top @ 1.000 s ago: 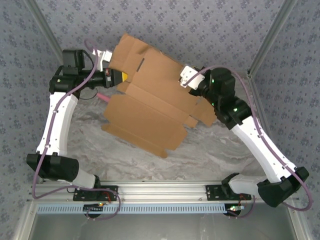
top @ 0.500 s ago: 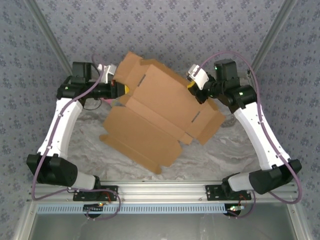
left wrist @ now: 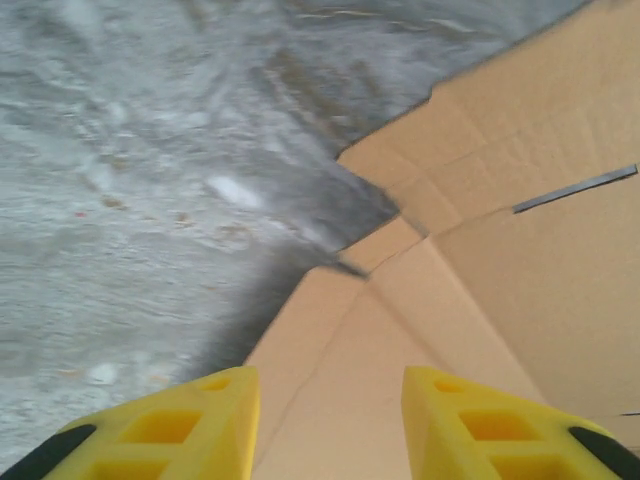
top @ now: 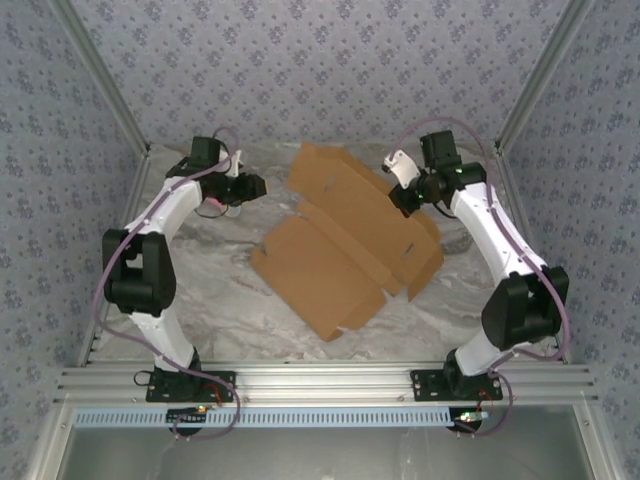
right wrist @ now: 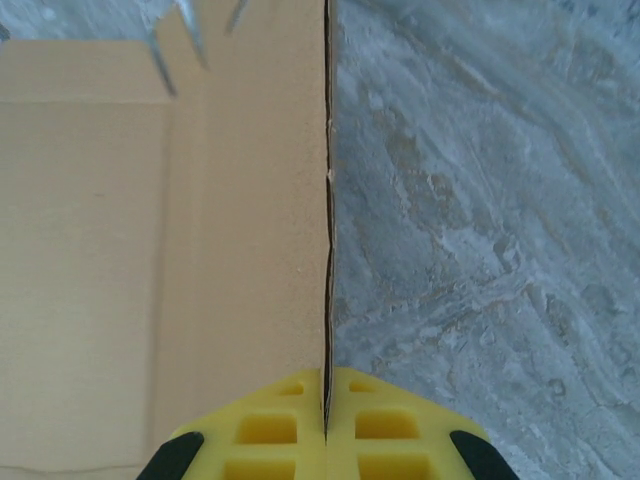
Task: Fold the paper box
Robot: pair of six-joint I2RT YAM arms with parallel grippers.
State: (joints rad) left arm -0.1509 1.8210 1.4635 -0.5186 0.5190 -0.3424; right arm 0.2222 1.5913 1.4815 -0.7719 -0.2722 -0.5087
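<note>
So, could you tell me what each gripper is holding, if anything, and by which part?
The right gripper pinches the paper box by its thin edge; the left gripper is open, holding nothing.

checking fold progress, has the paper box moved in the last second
Yes. In the top view the paper box has shifted right, away from the left frame post, and its far corner no longer overlaps the back wall.
</note>
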